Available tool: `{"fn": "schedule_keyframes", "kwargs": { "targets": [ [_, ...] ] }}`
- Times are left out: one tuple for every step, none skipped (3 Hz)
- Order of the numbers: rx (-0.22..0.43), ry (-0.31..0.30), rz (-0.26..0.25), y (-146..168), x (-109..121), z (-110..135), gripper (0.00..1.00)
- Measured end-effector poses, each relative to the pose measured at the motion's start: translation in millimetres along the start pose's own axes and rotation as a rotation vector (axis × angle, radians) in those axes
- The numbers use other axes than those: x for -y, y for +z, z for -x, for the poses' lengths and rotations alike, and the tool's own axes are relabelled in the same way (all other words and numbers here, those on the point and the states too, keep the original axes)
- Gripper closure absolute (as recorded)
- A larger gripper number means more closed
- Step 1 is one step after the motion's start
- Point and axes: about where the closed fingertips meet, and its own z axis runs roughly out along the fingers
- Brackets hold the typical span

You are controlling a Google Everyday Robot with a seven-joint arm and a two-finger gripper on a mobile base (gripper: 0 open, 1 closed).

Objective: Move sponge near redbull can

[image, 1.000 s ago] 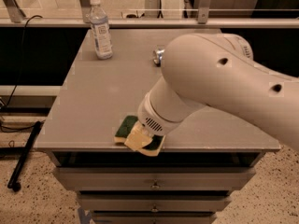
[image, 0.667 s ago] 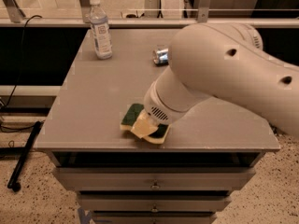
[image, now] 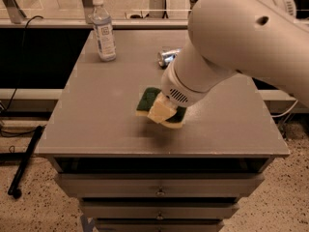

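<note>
Soft, light sponge (image: 147, 99), best pinched across width, is held by gripper (image: 161, 112). Redbull can (image: 167, 57): 12 o'clock.

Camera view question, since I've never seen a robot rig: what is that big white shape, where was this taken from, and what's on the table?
The big white shape is the robot's single arm, reaching in from the right. The one camera looks down on the grey table from its front; its mounting isn't known. At the arm's tip, the gripper appears closed on the sponge, green over yellow. Behind it, the redbull can lies on its side. A water bottle stands back left.
</note>
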Motion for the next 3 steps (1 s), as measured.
{"fn": "schedule_keyframes", "kwargs": {
  "targets": [
    [0.018, 0.034, -0.086, 6.6, 55.1, -7.3, 1.0],
    [0.027, 0.08, -0.159, 17.3, 126.1, -20.0, 1.0],
    [0.021, 0.136, -0.191, 33.2, 181.7, -35.2, 1.0]
  ]
}}
